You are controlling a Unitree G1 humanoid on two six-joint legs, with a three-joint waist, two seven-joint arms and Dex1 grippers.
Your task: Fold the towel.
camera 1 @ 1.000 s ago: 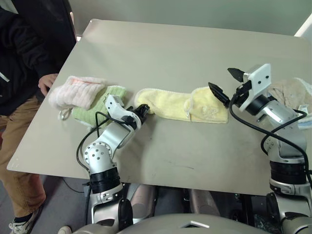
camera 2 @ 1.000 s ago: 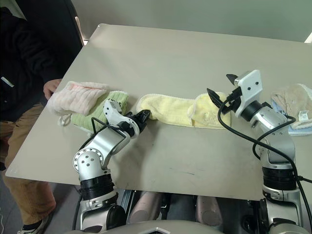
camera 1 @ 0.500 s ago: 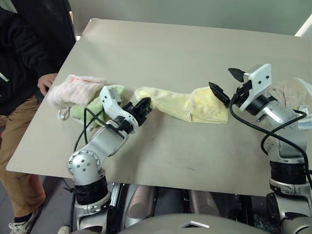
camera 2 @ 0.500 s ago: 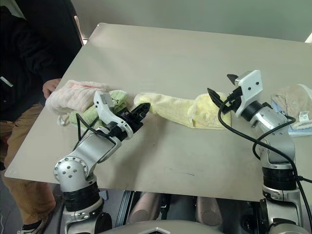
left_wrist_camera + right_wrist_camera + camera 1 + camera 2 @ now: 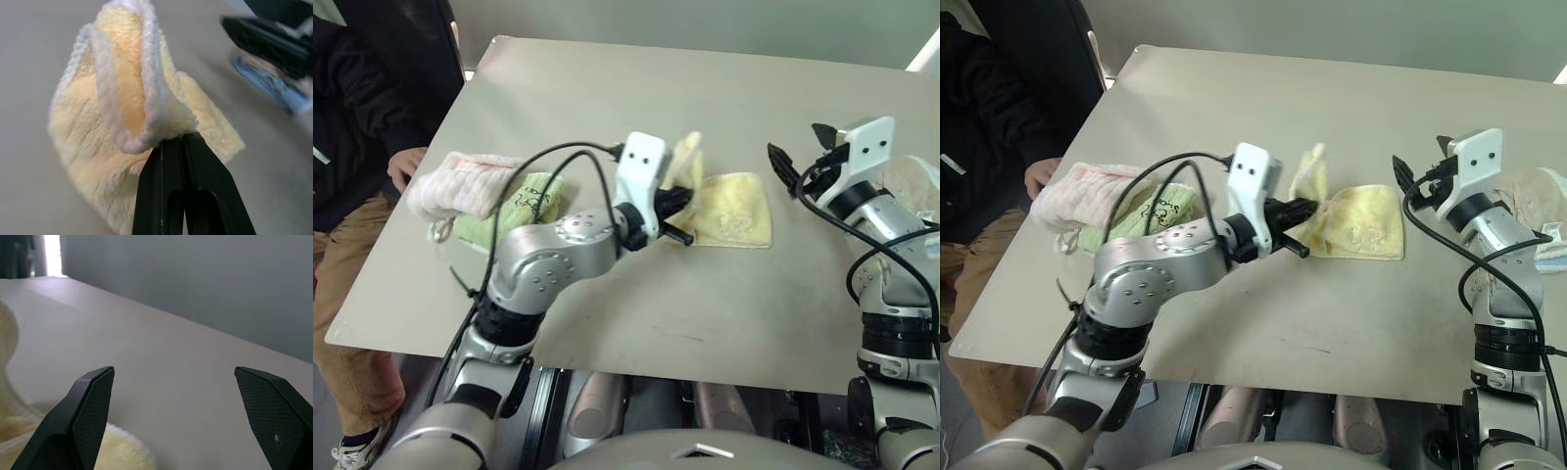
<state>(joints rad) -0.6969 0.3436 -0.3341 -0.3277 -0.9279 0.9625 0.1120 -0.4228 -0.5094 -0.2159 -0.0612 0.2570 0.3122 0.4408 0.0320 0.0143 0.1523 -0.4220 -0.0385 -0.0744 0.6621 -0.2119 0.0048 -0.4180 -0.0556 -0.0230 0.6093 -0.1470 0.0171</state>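
The pale yellow towel (image 5: 729, 208) lies bunched in the middle of the table, its left end lifted off the surface. My left gripper (image 5: 680, 201) is shut on that lifted end, and the cream hem (image 5: 146, 98) curls over the closed fingers in the left wrist view. My right gripper (image 5: 798, 157) hovers open just right of the towel, above the table, with nothing between its fingers (image 5: 90, 406). A bit of the towel (image 5: 14, 431) shows below it in the right wrist view.
A pink fluffy towel (image 5: 460, 184) and a green towel (image 5: 524, 201) lie at the table's left, beside a seated person's hand (image 5: 406, 162). A beige cloth (image 5: 1533, 196) over a blue one sits at the right edge. The table's far half (image 5: 685, 88) is bare.
My left gripper has carried the towel's left end up and to the right, folding it toward the right half, with the wrist rolled. My right gripper has shifted slightly right, still open.
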